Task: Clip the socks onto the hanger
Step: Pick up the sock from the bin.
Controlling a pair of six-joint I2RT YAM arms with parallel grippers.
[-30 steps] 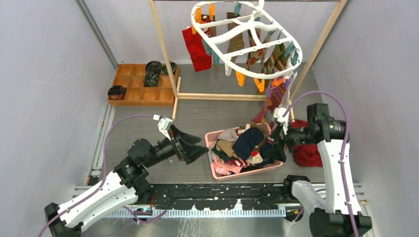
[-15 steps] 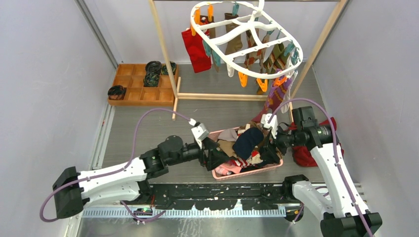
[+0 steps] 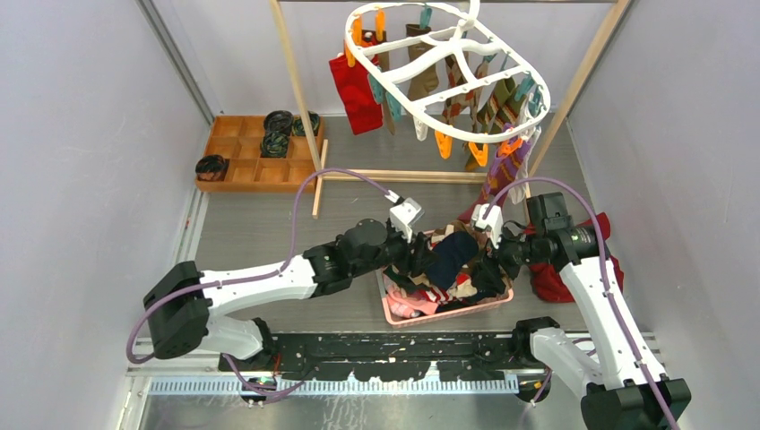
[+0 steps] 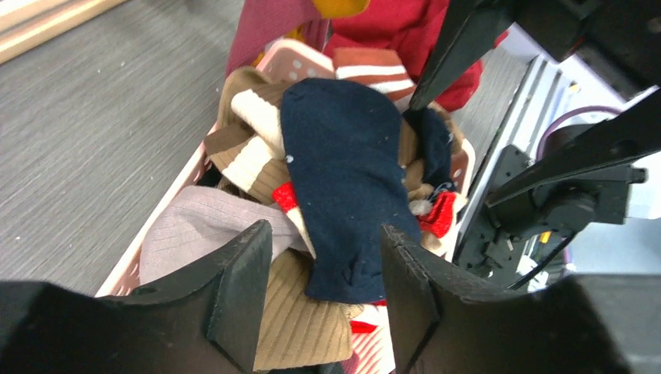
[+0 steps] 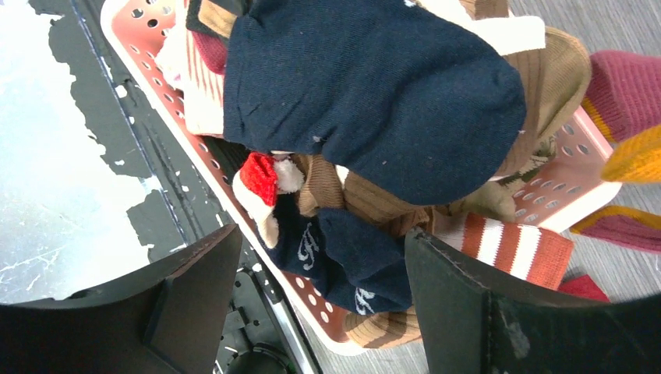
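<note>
- My left claw [image 4: 323, 243] hangs open and empty, its black fingers [image 4: 243, 284] spread over a navy fabric sock [image 4: 343, 179] on top of the pile.
- My right claw [image 5: 319, 238] is open wide too, gripping nothing, at the far side of the same sock.
- The mixed socks [image 3: 448, 269] fill a pink perforated plastic basket [image 3: 428, 315], which sits on the grey wood-grain table [image 3: 260, 224].
- A crumpled red cloth [image 3: 557, 282] lies just beside the basket on the right.
- Behind, the white plastic oval hanger [image 3: 385, 83] hangs tilted within a wooden-post rack [image 3: 296, 81], several socks already clipped.
- A wooden compartment tray [image 3: 242, 170] sits at the far left.
- Pale plain walls [image 3: 81, 134] close in both sides.
</note>
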